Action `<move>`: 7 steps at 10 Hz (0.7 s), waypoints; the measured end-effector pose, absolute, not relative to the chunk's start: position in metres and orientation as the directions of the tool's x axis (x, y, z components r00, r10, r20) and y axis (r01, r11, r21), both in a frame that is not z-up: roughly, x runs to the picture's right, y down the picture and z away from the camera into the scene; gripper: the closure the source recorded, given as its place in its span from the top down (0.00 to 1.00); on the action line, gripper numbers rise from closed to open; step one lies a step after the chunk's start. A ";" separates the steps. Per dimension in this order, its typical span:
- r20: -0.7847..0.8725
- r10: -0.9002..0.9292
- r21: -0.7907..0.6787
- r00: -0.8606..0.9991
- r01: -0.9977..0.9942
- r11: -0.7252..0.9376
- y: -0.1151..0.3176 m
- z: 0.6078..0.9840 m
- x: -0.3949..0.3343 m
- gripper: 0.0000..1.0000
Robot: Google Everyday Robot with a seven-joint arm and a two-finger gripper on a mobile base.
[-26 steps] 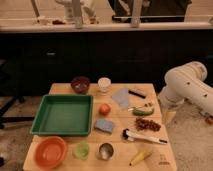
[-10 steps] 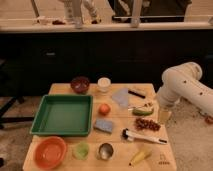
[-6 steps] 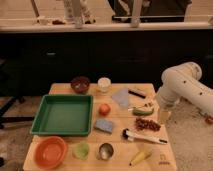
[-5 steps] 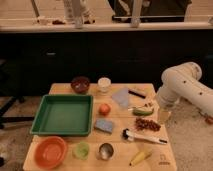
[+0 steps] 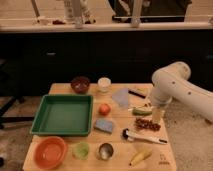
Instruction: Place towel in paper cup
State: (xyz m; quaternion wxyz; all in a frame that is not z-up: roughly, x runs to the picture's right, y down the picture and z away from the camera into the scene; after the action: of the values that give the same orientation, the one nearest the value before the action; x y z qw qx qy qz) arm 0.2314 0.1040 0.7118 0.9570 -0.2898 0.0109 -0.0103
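I'm moving the gripper (image 5: pixel 157 116) high over the right edge of the table (image 5: pixel 60 89), its jaws standing wide with nothing between them. The towel (image 5: pixel 121 96) is lying flat on the table just right of the paper cup (image 5: pixel 104 84), apart from the gripper.

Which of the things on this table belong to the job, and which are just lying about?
Job: towel, paper cup, gripper over the right edge of the table.
Lying about: red bowl, green tray, blue pad, banana, metal cup.
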 end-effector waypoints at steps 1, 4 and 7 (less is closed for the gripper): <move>-0.016 -0.046 -0.548 0.999 0.030 0.836 0.101 0.717 0.219 0.80; -0.012 -0.080 -0.522 0.997 0.062 0.851 0.088 0.738 0.190 0.80; 0.003 -0.060 -0.498 0.998 0.053 0.866 0.075 0.764 0.172 0.80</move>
State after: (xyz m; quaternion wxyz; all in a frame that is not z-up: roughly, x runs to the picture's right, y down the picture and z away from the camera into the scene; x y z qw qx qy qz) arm 0.1718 0.0752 0.7644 0.9658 -0.2575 0.0060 -0.0293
